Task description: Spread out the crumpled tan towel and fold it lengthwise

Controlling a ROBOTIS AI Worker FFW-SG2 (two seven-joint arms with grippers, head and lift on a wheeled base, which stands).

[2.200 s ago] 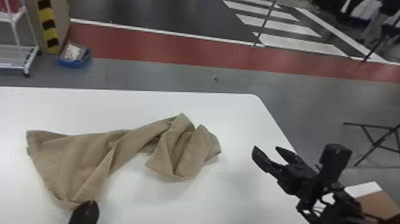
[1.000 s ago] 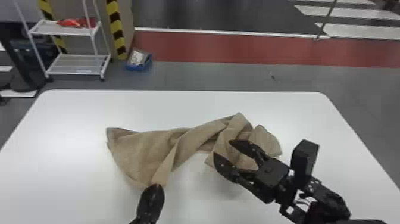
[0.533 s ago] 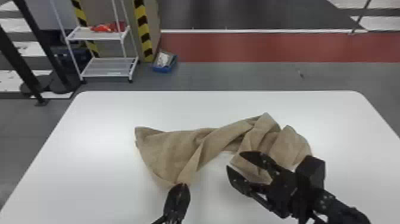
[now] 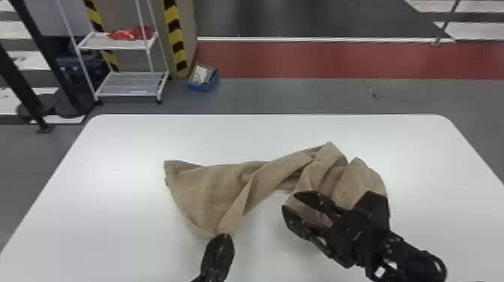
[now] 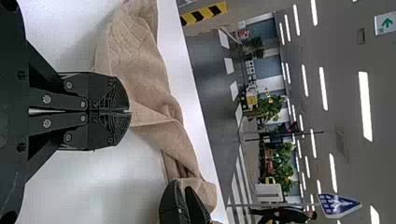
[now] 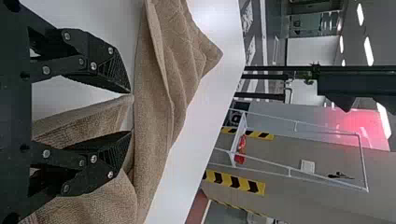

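- head view: the tan towel [image 4: 210, 187] lies rumpled across the middle of the white table [image 4: 93, 210]; the left gripper [image 4: 224, 237] is at its lower corner, bottom centre, the right gripper [image 4: 290, 201] at lower right.
- left wrist view: fingers pinched together on the towel's edge.
- right wrist view: fingers spread apart, a towel fold between them.
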